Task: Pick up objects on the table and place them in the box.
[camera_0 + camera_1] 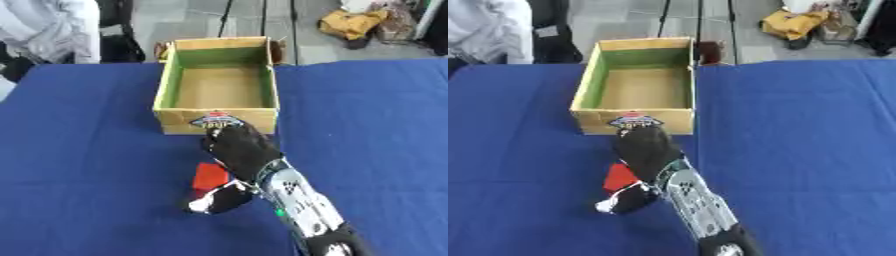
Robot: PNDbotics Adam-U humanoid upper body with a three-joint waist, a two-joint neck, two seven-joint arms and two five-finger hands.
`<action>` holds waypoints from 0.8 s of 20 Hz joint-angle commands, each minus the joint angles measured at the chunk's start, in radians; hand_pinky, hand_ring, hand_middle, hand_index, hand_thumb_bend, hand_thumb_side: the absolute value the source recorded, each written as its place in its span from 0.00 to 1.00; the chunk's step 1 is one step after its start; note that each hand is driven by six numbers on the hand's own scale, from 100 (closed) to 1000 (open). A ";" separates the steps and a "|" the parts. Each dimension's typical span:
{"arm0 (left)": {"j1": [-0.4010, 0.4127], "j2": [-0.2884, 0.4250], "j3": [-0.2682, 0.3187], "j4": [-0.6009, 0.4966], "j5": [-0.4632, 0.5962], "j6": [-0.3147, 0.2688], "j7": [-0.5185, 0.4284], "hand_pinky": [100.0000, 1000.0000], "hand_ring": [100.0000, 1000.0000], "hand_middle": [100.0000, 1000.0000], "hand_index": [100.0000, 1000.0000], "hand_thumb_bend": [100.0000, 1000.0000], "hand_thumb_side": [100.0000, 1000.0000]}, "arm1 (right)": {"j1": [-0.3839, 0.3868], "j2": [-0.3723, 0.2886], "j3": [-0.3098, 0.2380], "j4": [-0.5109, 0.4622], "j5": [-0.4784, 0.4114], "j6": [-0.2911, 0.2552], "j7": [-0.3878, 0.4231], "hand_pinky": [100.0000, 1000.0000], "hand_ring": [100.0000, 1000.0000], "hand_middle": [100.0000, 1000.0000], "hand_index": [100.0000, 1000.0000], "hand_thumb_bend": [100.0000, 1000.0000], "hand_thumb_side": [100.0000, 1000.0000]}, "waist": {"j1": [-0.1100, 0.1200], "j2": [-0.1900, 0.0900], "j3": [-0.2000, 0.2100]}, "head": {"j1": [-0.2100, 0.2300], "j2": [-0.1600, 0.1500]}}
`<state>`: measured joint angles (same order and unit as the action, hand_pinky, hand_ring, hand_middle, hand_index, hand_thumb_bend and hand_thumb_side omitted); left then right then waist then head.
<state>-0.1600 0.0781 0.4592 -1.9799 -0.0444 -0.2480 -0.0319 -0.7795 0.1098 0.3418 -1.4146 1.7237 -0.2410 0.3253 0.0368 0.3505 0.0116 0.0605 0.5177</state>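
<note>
My right hand (pixel 238 150) mid-frame over red block (pixel 210 175), fingers curled, thumb beneath; pinch unconfirmed. Lift straight, clear box (pixel 166 85) near wall, release inside.

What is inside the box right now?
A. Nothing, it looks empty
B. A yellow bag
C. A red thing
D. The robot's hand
A: the box shows only its bare brown floor and green inner walls, while the red thing lies on the blue table beside the right hand, outside the box.
</note>
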 commanded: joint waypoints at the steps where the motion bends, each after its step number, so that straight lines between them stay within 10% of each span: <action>1: -0.005 0.009 -0.001 -0.020 0.005 -0.002 -0.001 0.40 0.53 0.63 0.93 0.51 0.98 | -0.019 0.000 -0.009 -0.002 0.008 0.004 -0.017 0.16 0.42 0.58 0.75 0.66 1.00 | 0.005 -0.021 -0.001 | 0.006 -0.012; 16: -0.004 0.013 -0.003 -0.020 0.006 -0.005 0.001 0.40 0.53 0.63 0.93 0.51 0.98 | -0.019 -0.008 -0.016 0.002 -0.030 0.003 -0.003 0.15 0.41 0.58 0.76 0.66 1.00 | 0.007 -0.024 -0.001 | 0.003 -0.016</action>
<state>-0.1598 0.0781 0.4592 -1.9799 -0.0443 -0.2491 -0.0312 -0.7825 0.1049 0.3319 -1.4001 1.7028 -0.2377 0.3185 0.0411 0.3502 0.0107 0.0633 0.5160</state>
